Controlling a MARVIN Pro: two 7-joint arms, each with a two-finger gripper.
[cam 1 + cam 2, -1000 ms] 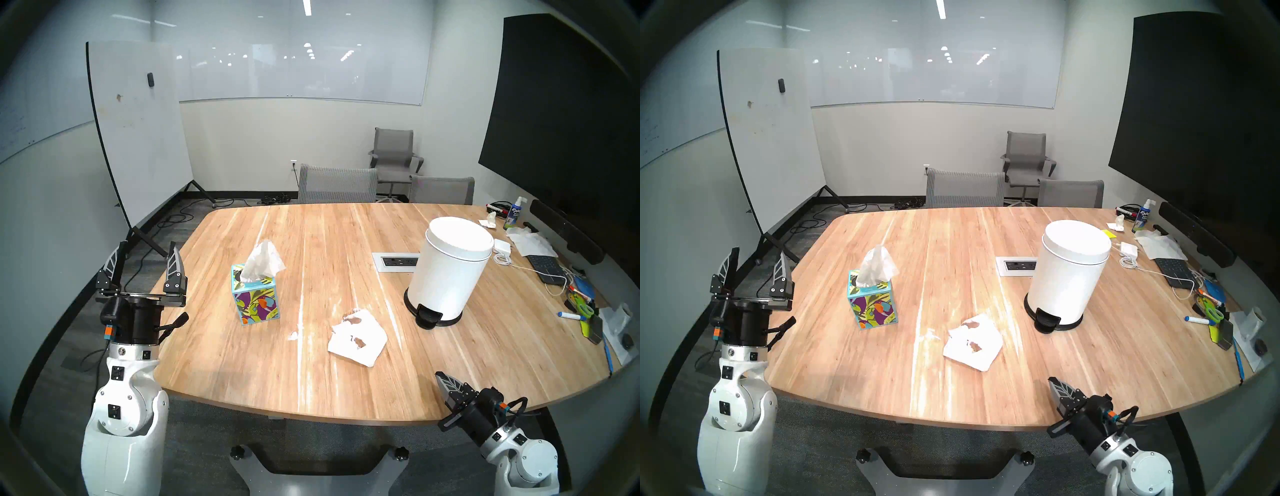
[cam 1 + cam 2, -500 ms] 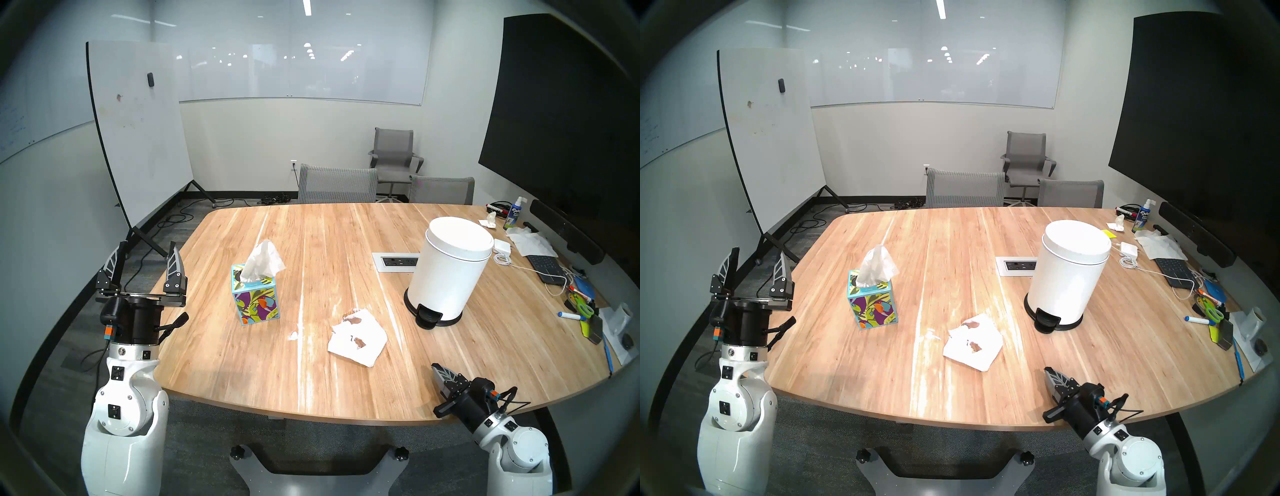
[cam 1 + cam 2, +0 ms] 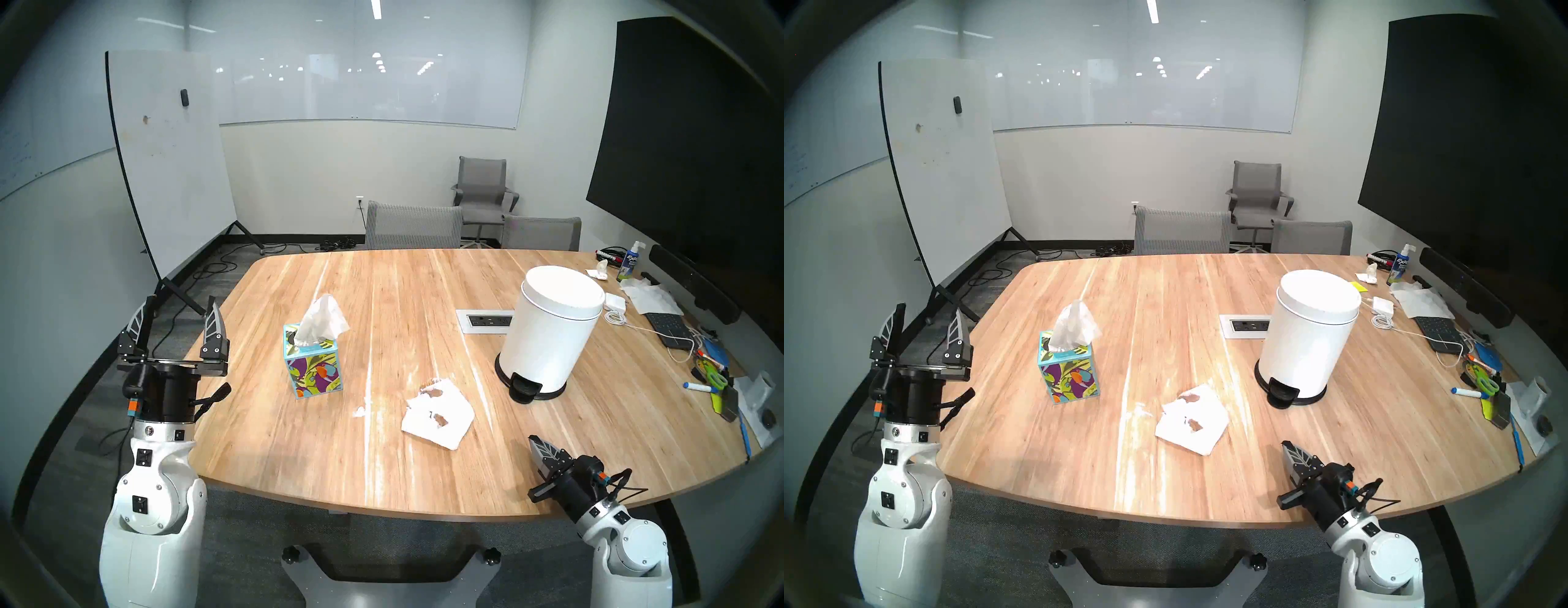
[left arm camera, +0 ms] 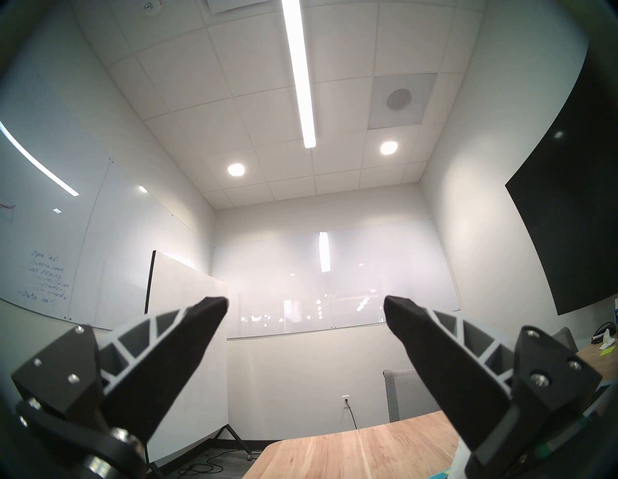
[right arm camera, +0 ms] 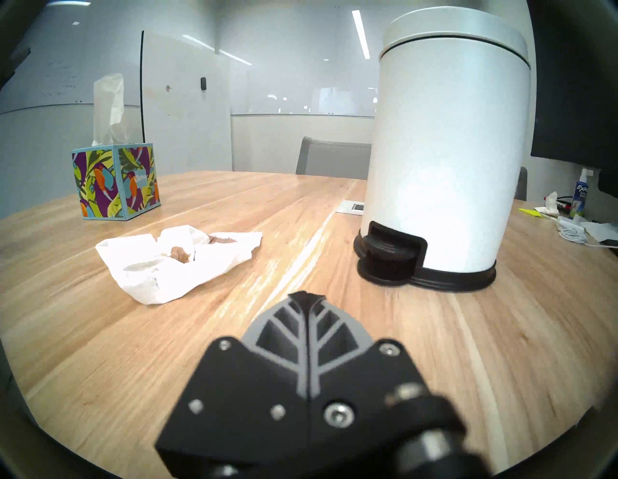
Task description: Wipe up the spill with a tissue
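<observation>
A stained white tissue (image 3: 439, 418) lies crumpled at the centre of the wooden worktop (image 3: 424, 479), brown blots (image 3: 441, 420) soaking through. The right gripper (image 3: 535, 445), jaws clenched and empty, hovers lower right; the left gripper (image 3: 180, 312), jaws released, stands at the left edge beside the tissue box (image 3: 313, 365).

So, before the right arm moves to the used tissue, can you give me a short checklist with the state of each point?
1. Right claw open for a grasp: not ok, shut and empty.
2. Crumpled white tissue with brown stains lying free on the wooden table: ok.
3. Path from right claw to tissue clear: ok.
4. White pedal bin lid open: not ok, closed.
5. Left claw out of the way: ok, open beside the table.
6. Liquid left under the tissue: cannot tell.
</observation>
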